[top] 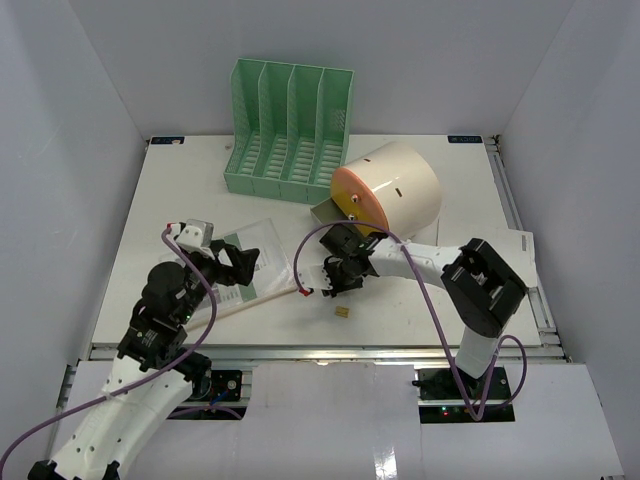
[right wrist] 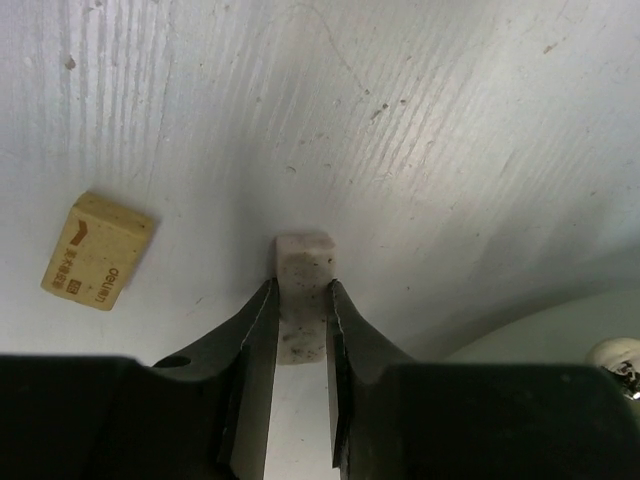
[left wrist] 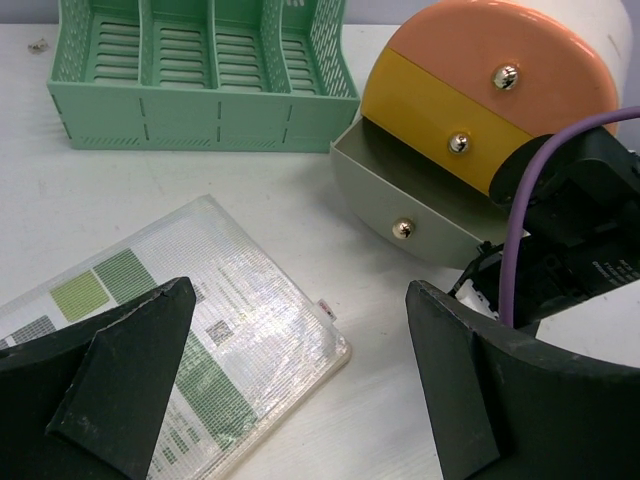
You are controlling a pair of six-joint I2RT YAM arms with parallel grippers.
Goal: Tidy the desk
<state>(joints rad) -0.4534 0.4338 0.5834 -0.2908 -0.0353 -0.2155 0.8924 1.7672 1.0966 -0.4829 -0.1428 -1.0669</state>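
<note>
Clutter on the desk gathers around the cream drawer box, which lies on its side near the middle of the white tabletop. Its face shows three drawers, orange, yellow and grey, each with one knob, and the grey drawer stands open. One green file rack with four slots stands just beside the box, on its far left. Directly before the box, the right gripper pinches a small white eraser against the tabletop. A second, tan eraser lies free near it. Left of the box lies one mesh pouch of papers, with the left gripper spread wide over it, holding nothing. White walls enclose the desk, and a metal rail lines its front.
</note>
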